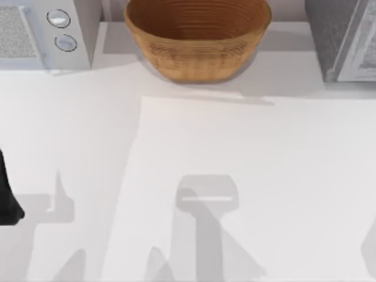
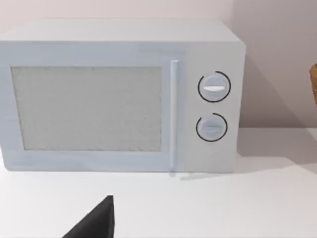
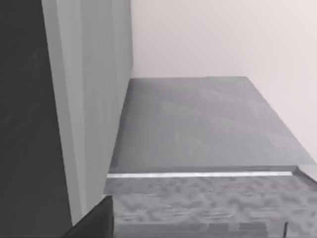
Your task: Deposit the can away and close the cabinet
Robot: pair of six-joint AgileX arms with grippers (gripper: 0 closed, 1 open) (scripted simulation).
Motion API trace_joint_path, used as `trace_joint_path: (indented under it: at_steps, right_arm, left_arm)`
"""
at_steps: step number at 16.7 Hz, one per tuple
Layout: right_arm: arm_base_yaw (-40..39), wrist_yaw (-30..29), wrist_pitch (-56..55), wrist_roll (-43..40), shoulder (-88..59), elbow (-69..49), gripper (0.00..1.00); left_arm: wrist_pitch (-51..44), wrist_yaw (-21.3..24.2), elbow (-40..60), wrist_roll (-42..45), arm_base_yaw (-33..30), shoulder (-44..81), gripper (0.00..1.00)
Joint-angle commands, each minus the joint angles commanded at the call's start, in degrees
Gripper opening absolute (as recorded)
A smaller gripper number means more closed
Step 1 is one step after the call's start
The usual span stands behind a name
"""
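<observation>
White desk [image 1: 194,176] stretches wide. At its far right corner stands the grey cabinet [image 1: 343,38], and the right wrist view looks over its grey top. Far left corner, a white microwave [image 2: 119,96] with door shut, two dials. Between them at the far edge sits a woven basket [image 1: 197,35]. Left arm [image 1: 7,194] hangs at the desk's left edge; its fingers, I cannot tell. Where the can is, cannot tell either.
</observation>
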State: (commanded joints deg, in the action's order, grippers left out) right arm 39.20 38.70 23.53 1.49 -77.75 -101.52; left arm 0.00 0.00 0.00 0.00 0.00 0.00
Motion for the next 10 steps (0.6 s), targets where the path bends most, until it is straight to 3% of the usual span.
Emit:
trace_joint_path:
  at_steps: [10]
  right_arm:
    - [-51.83,-51.82,1.59,-0.2,2.15,1.31,1.0]
  left_arm:
    - [0.0,0.0,0.0,0.0,0.0,0.0,1.0]
